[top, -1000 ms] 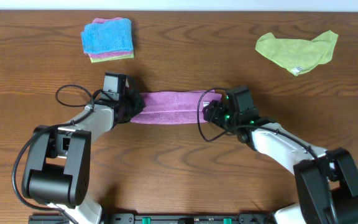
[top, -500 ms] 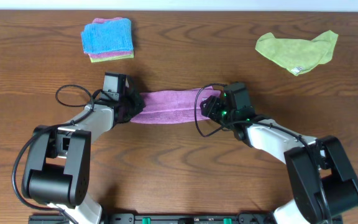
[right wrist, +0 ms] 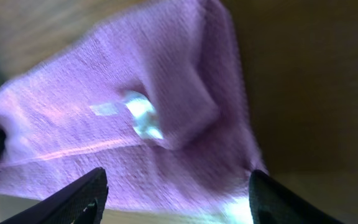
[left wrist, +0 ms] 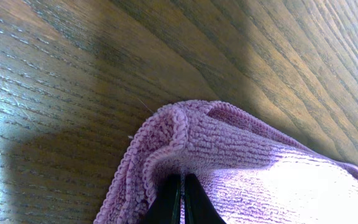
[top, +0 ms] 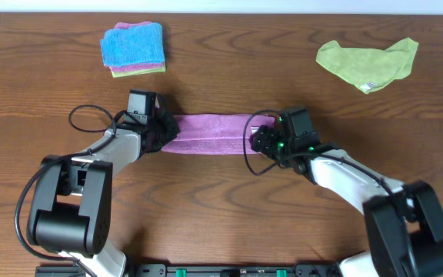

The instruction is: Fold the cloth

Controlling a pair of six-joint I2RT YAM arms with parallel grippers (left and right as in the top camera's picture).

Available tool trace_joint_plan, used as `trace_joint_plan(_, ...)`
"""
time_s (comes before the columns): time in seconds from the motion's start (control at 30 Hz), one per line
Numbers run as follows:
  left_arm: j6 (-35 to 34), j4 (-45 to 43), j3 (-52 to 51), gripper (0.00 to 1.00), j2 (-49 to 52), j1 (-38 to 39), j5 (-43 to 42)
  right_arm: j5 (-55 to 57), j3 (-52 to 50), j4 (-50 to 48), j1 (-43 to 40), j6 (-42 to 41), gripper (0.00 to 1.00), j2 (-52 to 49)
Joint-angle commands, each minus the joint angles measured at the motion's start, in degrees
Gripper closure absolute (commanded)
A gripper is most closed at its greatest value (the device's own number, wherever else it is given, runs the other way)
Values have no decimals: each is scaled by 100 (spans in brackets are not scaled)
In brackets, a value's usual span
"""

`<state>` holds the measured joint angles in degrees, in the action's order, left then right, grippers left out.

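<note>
Across the middle of the counter point(top: 221, 223) the cloth point(top: 206, 133) lies as a long strip, apparently doubled once, running left to right between the arms. The left gripper point(top: 160, 132) is clamped on its left end. The right gripper point(top: 261, 138) hovers at the right end, jaws spread, holding nothing. The step looks like grasping for the next fold: the right gripper must close on that end, then carry it leftward.
</note>
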<state>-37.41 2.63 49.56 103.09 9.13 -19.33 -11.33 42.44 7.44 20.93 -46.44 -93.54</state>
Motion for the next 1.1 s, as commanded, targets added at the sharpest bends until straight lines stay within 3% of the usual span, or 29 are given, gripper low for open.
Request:
trace_joint_plan(0.0,105,166,11,94,186,22,24,260,-87,249,-146,291,26,317)
trace_joint_plan(0.33,103,184,11,94,186,22,22,450,-87,522,-179,326,25,304)
trace_joint_plan(0.77,103,186,11,94,186,22,20,133,-87,-151,-173,90,28,-254)
trace_joint_plan(1.07,103,184,11,94,186,22,22,-114,-87,-868,-101,-109,41,-649)
